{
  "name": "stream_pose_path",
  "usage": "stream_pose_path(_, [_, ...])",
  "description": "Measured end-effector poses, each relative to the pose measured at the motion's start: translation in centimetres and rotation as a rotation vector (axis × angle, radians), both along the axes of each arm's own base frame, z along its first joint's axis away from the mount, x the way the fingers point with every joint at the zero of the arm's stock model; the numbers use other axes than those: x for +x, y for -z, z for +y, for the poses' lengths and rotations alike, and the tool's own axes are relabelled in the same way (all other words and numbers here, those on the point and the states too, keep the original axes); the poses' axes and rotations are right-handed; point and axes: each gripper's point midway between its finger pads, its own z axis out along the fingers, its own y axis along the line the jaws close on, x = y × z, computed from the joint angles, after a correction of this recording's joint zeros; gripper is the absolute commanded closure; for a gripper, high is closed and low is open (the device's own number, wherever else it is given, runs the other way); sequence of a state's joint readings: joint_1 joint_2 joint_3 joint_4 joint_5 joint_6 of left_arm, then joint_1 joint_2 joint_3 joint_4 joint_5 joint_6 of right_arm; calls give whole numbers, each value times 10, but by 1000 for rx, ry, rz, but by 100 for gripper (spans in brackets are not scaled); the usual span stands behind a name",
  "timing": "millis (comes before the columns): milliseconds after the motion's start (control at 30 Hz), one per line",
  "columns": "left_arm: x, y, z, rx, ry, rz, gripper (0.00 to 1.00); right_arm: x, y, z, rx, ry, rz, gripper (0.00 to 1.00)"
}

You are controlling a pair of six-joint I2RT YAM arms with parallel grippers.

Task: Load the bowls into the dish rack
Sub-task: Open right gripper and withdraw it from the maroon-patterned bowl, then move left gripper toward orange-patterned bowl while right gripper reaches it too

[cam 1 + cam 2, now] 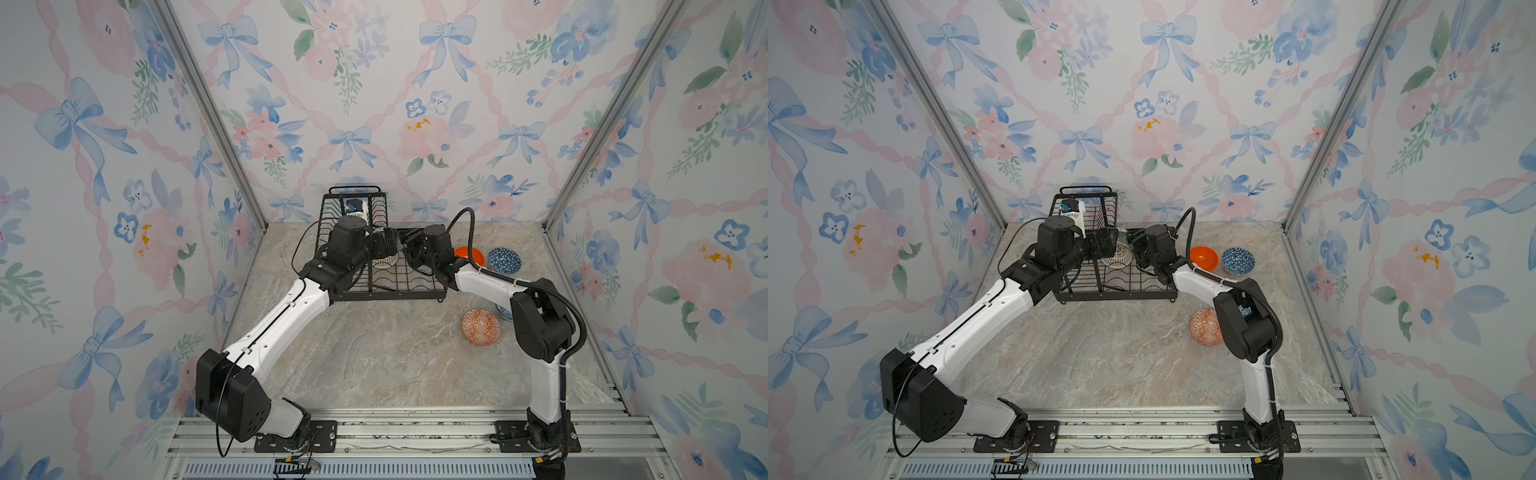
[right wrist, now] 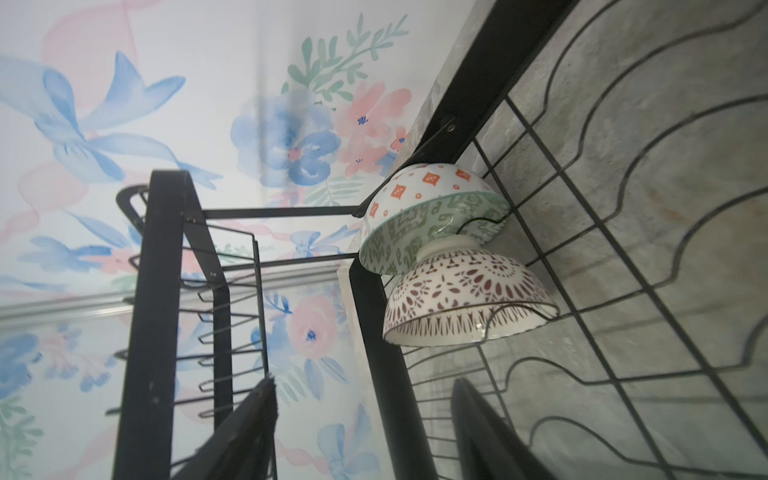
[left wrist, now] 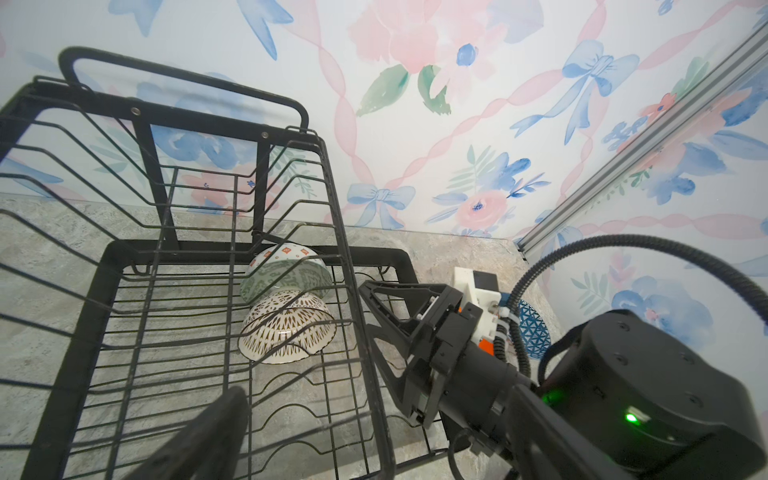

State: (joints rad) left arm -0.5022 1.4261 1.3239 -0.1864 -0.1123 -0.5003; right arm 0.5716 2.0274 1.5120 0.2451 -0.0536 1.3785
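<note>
Where the grey-beige marble-patterned worktop nears its right edge, about halfway back: one small round orange-and-white patterned bowl, standing alone in both top views. Just behind it, closer to the right edge: one blue-and-white floral bowl, of which only a sliver shows past the right arm.

Against the far edge, left of the middle: one black metal wire dish rack, two tiers, with a small upper basket on its left and a wide lower tray of wavy wires on its right.

Left gripper: over the rack, where basket meets tray. Jaws spread wide, nothing between them. Both fingers show in the left wrist view.

Right gripper: at the tray's right rim, pointing inward. Jaws spread apart, holding nothing, clear of the bowls ahead of it.

At the far end of the lower tray: one white bowl with brown lattice, tipped with its outside up, resting on the wires. Touching it on the far side and partly overlapped by it: one grey-green patterned bowl, tipped likewise, at the tray's far rim.

Towards the far right corner of the worktop, outside the rack: one plain glossy orange bowl, upright. Just to its right: one blue geometric bowl.
</note>
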Motion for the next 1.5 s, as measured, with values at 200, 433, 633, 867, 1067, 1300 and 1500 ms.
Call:
stream_pose_path(200, [-3, 2, -2, 37, 2, -7, 2, -18, -18, -20, -189, -73, -58, 3])
stream_pose_path(433, [-10, 5, -14, 97, 32, -15, 2, -36, -4, -55, -494, -143, -52, 3])
stream_pose_path(633, [-1, 7, -35, 143, 66, -23, 2, -51, -10, -95, -723, -127, -47, 3])
stream_pose_path(867, [11, 12, -70, 220, 136, -42, 2, -60, -16, -183, -824, 14, 96, 3])
stream_pose_path(1067, [12, 26, -103, 280, 210, -43, 2, -80, -1, -275, -820, 172, 269, 3])
stream_pose_path(1300, [6, 49, -132, 340, 282, -27, 2, -114, -11, -326, -681, 286, 327, 3])
stream_pose_path(1500, [-9, 48, -161, 362, 351, -52, 2, -136, 20, -347, -656, 269, 454, 3])
